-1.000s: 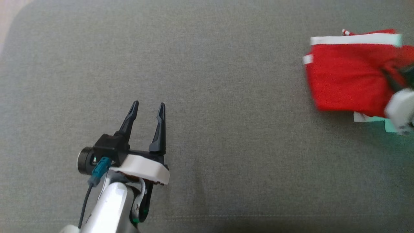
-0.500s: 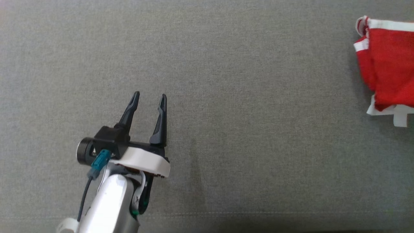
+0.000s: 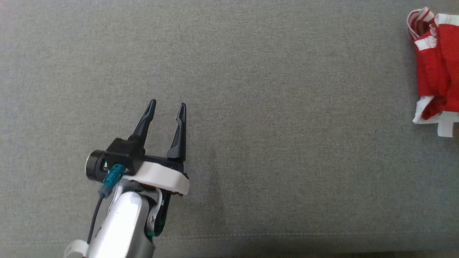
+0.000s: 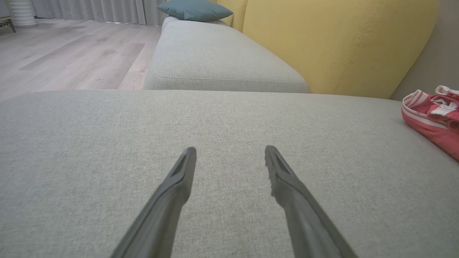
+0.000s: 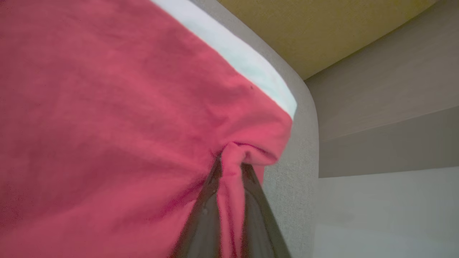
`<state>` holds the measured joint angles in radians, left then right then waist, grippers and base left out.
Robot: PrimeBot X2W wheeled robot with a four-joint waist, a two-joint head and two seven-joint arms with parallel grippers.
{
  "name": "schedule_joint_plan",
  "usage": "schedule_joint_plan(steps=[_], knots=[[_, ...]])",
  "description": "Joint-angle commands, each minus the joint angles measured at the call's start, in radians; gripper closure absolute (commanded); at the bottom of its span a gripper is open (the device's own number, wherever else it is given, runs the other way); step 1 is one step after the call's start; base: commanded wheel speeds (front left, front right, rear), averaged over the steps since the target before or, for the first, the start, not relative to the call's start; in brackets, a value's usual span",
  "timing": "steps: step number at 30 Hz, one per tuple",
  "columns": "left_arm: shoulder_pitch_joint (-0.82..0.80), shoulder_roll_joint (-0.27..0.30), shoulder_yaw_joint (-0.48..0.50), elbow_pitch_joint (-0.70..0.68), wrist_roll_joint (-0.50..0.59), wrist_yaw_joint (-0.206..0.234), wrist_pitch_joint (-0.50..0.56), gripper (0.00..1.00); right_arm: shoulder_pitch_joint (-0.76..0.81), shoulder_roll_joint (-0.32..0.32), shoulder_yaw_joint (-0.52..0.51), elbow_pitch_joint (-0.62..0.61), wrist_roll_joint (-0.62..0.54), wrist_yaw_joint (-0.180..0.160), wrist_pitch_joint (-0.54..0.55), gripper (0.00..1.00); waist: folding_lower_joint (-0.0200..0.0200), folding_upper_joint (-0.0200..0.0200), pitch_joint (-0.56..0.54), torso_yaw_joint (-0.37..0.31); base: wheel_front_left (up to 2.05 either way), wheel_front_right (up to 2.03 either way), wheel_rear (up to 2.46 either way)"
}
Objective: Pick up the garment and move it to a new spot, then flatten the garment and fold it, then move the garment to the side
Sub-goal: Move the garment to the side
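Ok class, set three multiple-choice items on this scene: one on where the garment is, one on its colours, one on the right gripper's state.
1. In the head view, where is the garment?
A. far right edge
B. centre
C. lower left

2. What colours is it?
A. blue and yellow
B. red with white trim
C. plain black

3. How is the right gripper?
A. open and empty
B. shut on the garment
C. open, resting on the floor

Answers:
1 A: it shows at the right edge, over the grey cushion.
2 B: the cloth is red with white bands.
3 B: the right wrist view shows a red fold pinched between its fingers.
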<state>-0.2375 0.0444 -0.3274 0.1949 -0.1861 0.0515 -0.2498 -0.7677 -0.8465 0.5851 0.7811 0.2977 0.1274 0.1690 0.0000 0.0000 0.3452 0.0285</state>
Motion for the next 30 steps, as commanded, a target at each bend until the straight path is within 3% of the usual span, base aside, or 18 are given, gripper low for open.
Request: schedule_joint_plan(steps=[1,2,3,4,5,14,19,23,30], knots=[[-0.041,0.006,0.031,-0.03,0.008,-0.006,-0.012,0.0,0.019,-0.024,-0.018,-0.007,-0.004,0.003,-0.002,1.0,0.0,0.0,-0.001,-0.002,0.0,0.0,0.0],[-0.042,0.006,0.032,-0.03,0.008,-0.007,-0.012,0.0,0.019,-0.016,-0.031,-0.004,-0.005,0.003,-0.006,0.87,0.0,0.0,-0.002,-0.004,0.0,0.0,0.0],[-0.042,0.006,0.034,-0.029,0.009,-0.007,-0.012,0.0,0.021,-0.007,-0.044,-0.001,-0.002,0.003,-0.009,0.58,0.0,0.0,-0.004,-0.006,0.0,0.0,0.0],[-0.041,0.006,0.035,-0.029,0.01,-0.007,-0.012,0.0,0.023,0.003,-0.056,0.001,-0.001,0.003,-0.012,0.07,0.0,0.0,-0.007,-0.009,0.0,0.0,0.0],[-0.039,0.006,0.037,-0.028,0.011,-0.007,-0.012,0.0,0.024,0.011,-0.069,0.005,-0.001,0.003,-0.012,0.0,0.0,0.0,-0.01,-0.01,0.0,0.0,0.0],[-0.02,0.006,0.042,-0.017,0.0,-0.005,-0.012,0.0,-0.015,0.075,-0.18,-0.004,-0.104,0.003,-0.023,0.0,0.0,0.0,-0.07,-0.019,0.0,0.0,0.0],[0.0,0.006,0.057,-0.021,-0.003,0.002,-0.012,0.0,-0.022,0.159,-0.272,-0.047,-0.13,0.003,-0.075,0.0,0.0,0.0,-0.125,-0.018,0.0,0.0,0.0],[0.024,0.006,0.087,-0.038,-0.004,0.007,-0.012,0.0,0.021,0.271,-0.328,-0.117,-0.125,0.003,-0.147,0.0,0.0,0.0,-0.176,-0.021,0.0,0.0,0.0],[0.064,0.006,0.133,-0.093,0.0,0.011,-0.012,0.0,0.201,0.528,-0.437,-0.279,-0.041,0.003,-0.317,0.0,0.0,0.0,-0.252,-0.028,0.0,0.0,0.0]])
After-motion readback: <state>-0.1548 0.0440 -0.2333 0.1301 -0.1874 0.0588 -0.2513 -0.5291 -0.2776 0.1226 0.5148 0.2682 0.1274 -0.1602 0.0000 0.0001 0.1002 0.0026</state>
